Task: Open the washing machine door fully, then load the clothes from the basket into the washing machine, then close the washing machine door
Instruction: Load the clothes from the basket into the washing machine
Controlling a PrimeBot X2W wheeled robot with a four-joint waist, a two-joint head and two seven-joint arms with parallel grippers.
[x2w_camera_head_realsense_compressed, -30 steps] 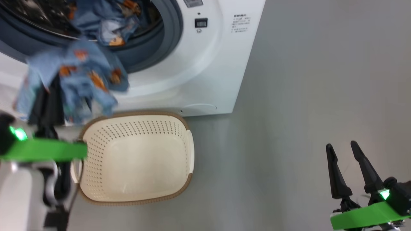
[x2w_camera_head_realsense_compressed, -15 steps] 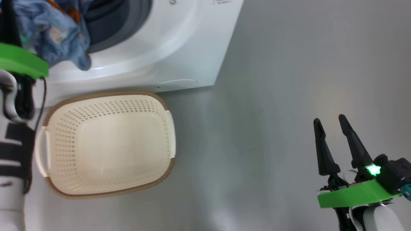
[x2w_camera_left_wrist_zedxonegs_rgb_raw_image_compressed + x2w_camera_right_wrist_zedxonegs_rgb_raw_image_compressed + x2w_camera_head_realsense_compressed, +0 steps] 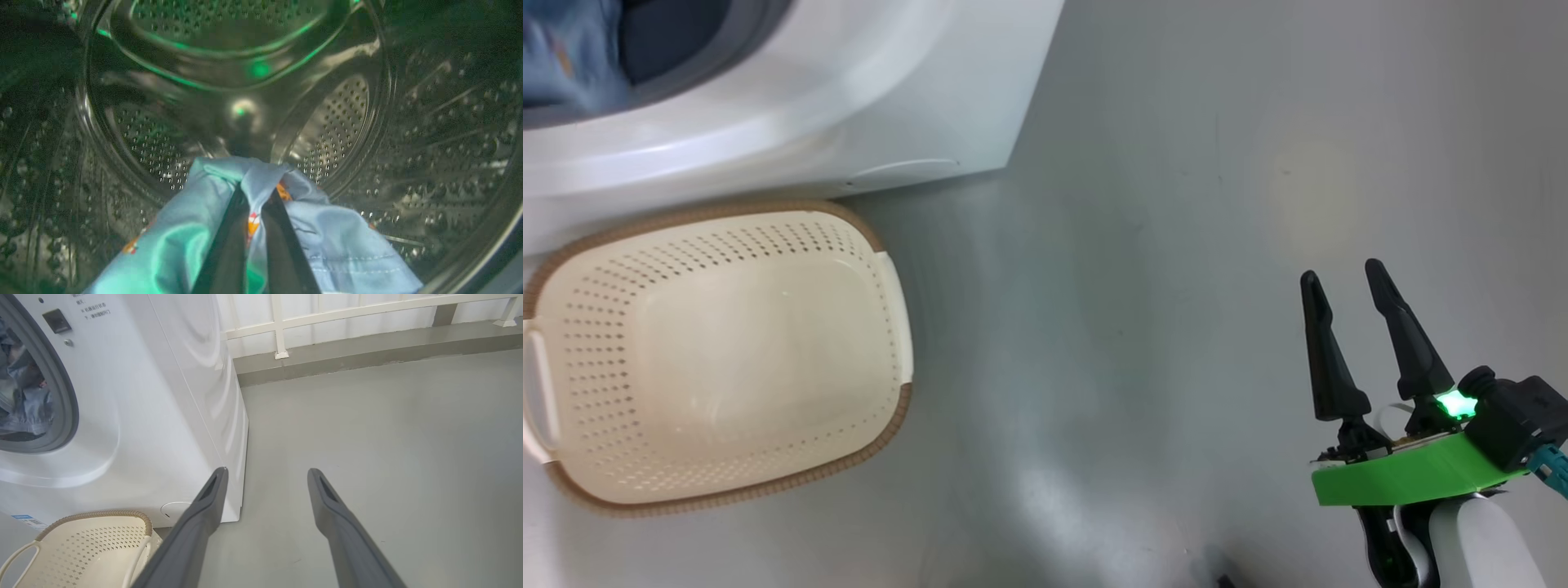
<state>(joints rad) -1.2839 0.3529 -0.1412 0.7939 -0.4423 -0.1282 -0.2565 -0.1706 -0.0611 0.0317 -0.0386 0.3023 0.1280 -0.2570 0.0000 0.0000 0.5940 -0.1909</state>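
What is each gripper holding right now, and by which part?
The left gripper is shut on a light blue garment, pinching a bunched fold of it inside the drum. The right gripper is open and holds nothing.

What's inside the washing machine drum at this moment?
Light blue clothes clamped in the jaws of the left gripper, before the perforated drum wall. Anything beneath that cloth is covered.

Head view looks steeply down on basket (image 3: 876,327) and floor (image 3: 1135,286); right wrist, lower, shares both; left wrist sits inside the drum (image 3: 339,122).
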